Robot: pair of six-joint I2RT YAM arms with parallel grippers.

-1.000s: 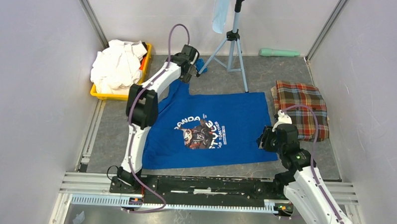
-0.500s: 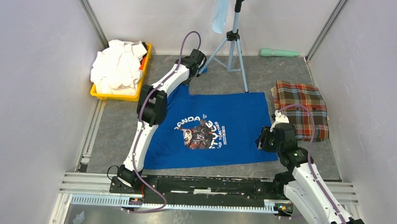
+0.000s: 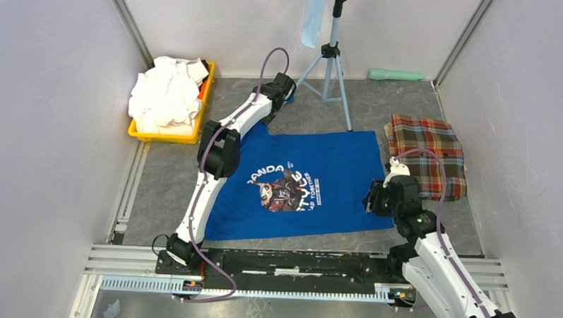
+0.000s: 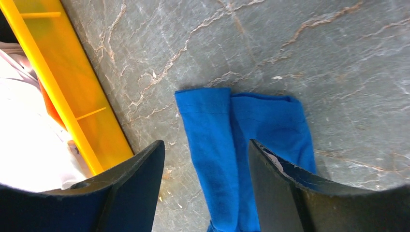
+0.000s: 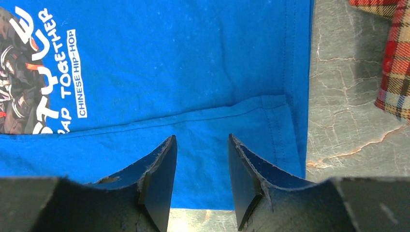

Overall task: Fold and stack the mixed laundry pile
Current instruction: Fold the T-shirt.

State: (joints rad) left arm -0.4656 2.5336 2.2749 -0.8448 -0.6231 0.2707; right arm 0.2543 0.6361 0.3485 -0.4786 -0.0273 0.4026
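The royal-blue T-shirt (image 3: 313,181) lies spread flat, graphic up, in the middle of the table. Its hemmed sleeve end (image 4: 241,130) lies on the stone surface in the left wrist view, under and between my left gripper's fingers. That left gripper (image 4: 207,144) is open at the far end of the table (image 3: 287,90). My right gripper (image 5: 202,137) hovers open over the shirt's hem corner (image 5: 270,125), at the shirt's right edge (image 3: 376,198). White shirts (image 3: 166,95) fill a yellow tray (image 3: 207,82). The red-green plaid cloth (image 3: 426,155) lies folded at the right.
A tripod (image 3: 330,69) stands just right of my left gripper, with a pale-blue cloth (image 3: 312,19) hanging from its top. A green cylinder (image 3: 396,74) lies by the back wall. The yellow tray's rim (image 4: 58,87) is close to my left finger.
My left arm has lowered and turned its gripper, still over the sleeve end. The right arm has barely moved.
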